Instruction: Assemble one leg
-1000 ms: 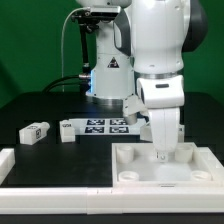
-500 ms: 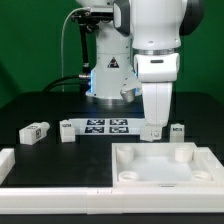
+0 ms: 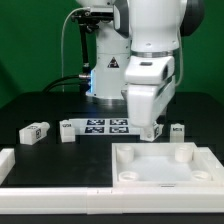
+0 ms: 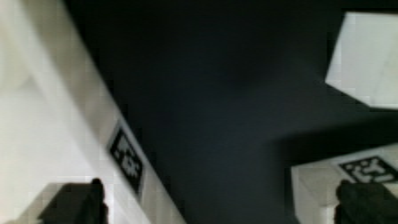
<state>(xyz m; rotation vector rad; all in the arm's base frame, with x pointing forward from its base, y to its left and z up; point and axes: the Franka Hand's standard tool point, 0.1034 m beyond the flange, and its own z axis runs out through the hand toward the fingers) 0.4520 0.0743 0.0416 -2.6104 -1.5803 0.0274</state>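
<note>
Four stubby white legs with tags lie on the black table: one [image 3: 36,131] at the exterior view's left, one [image 3: 68,130] beside the marker board [image 3: 105,125], two [image 3: 177,129] at the right. My gripper [image 3: 150,129] hangs nearly straight down just behind the large white rimmed panel [image 3: 165,166], between the marker board and the rightmost leg. In the wrist view the gripper [image 4: 228,200] is open wide, with dark table, a white edge and part of a white piece between its fingers [image 4: 71,202]. A white tagged piece [image 4: 365,168] lies by the other finger; I cannot tell which part it is.
White L-shaped rails [image 3: 12,163] border the table's front and left in the exterior view. The arm's base [image 3: 105,70] and cables stand behind the marker board. In the wrist view a white edge with a tag [image 4: 128,155] runs along one side.
The gripper has lifted off the panel and moved back and toward the exterior view's left, and is now turned. It holds nothing. The parts on the table have not moved.
</note>
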